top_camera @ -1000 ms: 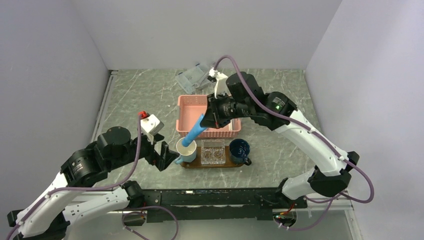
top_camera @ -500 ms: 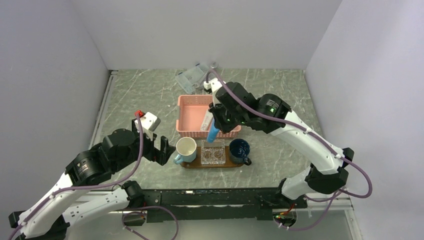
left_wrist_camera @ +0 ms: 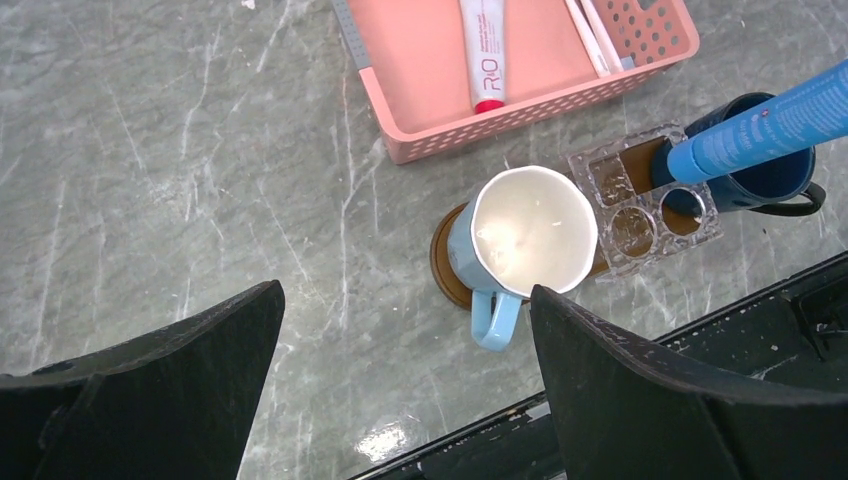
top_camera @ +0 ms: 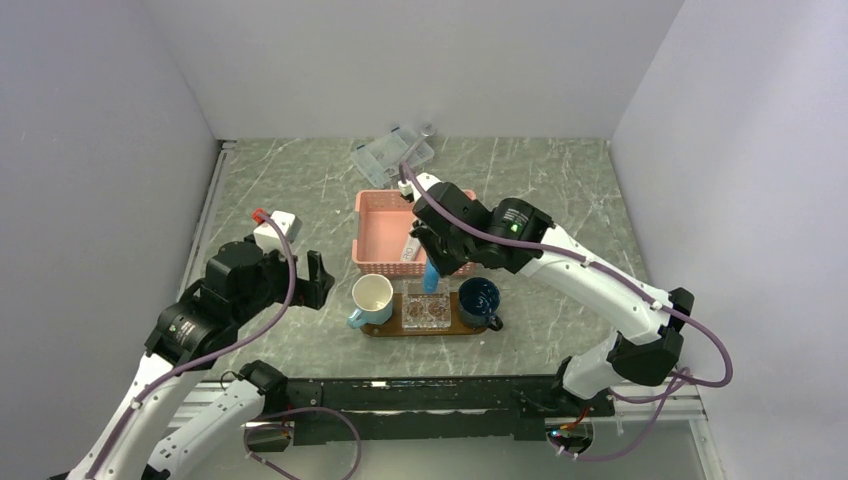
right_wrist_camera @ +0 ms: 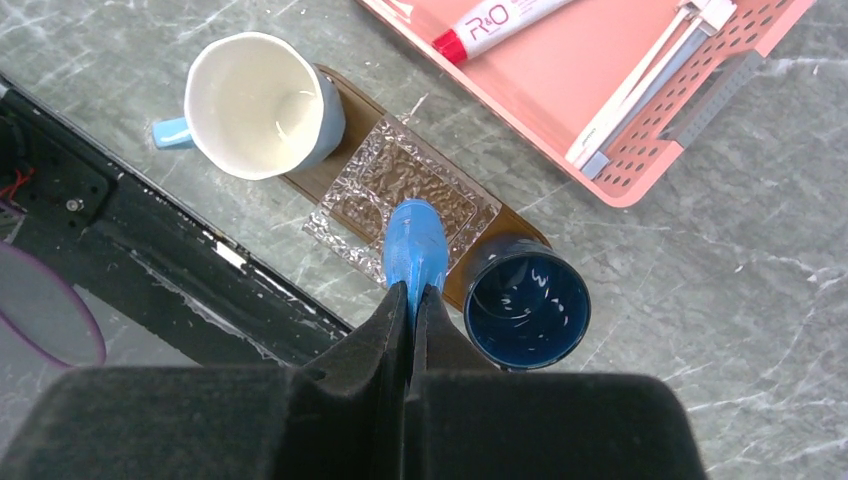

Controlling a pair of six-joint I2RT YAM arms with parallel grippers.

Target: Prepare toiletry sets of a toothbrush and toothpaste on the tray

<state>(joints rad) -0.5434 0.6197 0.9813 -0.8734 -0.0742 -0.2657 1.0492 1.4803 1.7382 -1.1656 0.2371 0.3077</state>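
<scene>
Tray (right_wrist_camera: 352,100): dark wooden oval, close to the near edge of the desk, roughly mid-width. Left to right it carries a pale blue mug (top_camera: 372,297), a clear glass holder (top_camera: 427,308) and a dark blue mug (top_camera: 479,300).

Pale mug detail: white inside, handle pointing at the near-left corner.

Toothpaste (right_wrist_camera: 415,250): the bright blue tube hangs cap end down over the right part of the glass holder, just beside the dark mug (can't tell whether the cap actually touches the holder).

Right gripper (right_wrist_camera: 408,310): fingers pinched narrow on the tube's flat crimped end, aimed down at a slant over the tray.

Left gripper (top_camera: 312,282): fingers spread wide, holding nothing. It hovers over bare desk to the left of the tray, on the side toward the left edge.

Pink basket (left_wrist_camera: 500,125): middle of the desk, just behind the tray and apart from it.

In the basket: a white tube with a red cap (left_wrist_camera: 481,50) lies flat. What look like slim white toothbrushes (right_wrist_camera: 640,75) lie along the right wall.

Clear box (top_camera: 390,155): by the far edge, behind the basket.
</scene>
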